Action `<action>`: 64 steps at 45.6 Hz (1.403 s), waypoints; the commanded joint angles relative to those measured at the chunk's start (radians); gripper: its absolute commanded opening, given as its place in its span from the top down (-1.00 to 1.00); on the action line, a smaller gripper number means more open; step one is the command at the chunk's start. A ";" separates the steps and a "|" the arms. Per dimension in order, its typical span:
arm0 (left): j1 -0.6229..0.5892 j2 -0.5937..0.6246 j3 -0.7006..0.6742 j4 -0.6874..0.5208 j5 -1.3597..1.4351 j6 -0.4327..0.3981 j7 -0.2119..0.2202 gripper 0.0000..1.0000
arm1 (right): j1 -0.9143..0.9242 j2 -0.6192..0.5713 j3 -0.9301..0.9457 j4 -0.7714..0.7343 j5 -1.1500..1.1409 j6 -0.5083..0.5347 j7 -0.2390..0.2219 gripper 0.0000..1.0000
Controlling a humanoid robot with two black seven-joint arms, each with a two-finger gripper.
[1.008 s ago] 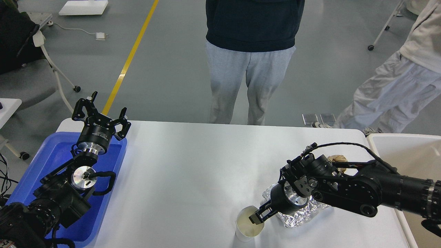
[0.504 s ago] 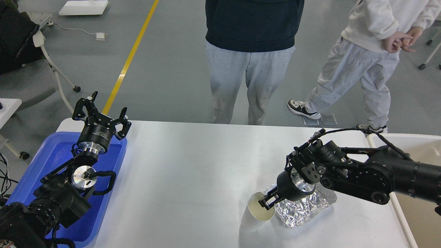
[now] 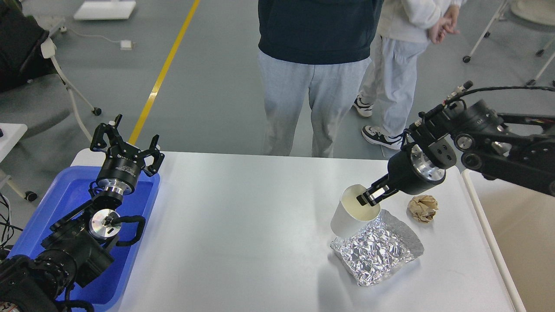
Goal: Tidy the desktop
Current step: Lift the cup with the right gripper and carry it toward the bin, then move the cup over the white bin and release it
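Desktop (image 3: 243, 234): large white rectangular top, smooth and matte, rounded far corners, lying flat. Takes up most of the lower view. Its left end sits under a blue tray (image 3: 65, 195); its right edge runs just beside a cream bin (image 3: 520, 242). Relative to the tray, the wide middle stretch is bare; the far right part carries a foil sheet (image 3: 375, 251), a crumpled paper ball (image 3: 423, 208).
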 commanded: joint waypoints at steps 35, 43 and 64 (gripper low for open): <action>0.000 0.001 -0.002 0.000 -0.002 0.003 -0.002 -1.00 | 0.079 -0.362 0.032 -0.029 0.065 -0.040 0.001 1.00; 0.000 0.001 -0.002 0.000 -0.002 0.002 -0.002 -1.00 | -0.096 -0.457 0.193 -0.047 0.088 -0.110 0.002 1.00; 0.000 0.001 -0.002 0.000 -0.002 0.003 -0.002 -1.00 | -0.520 -0.614 0.336 -0.157 0.584 -0.482 0.021 1.00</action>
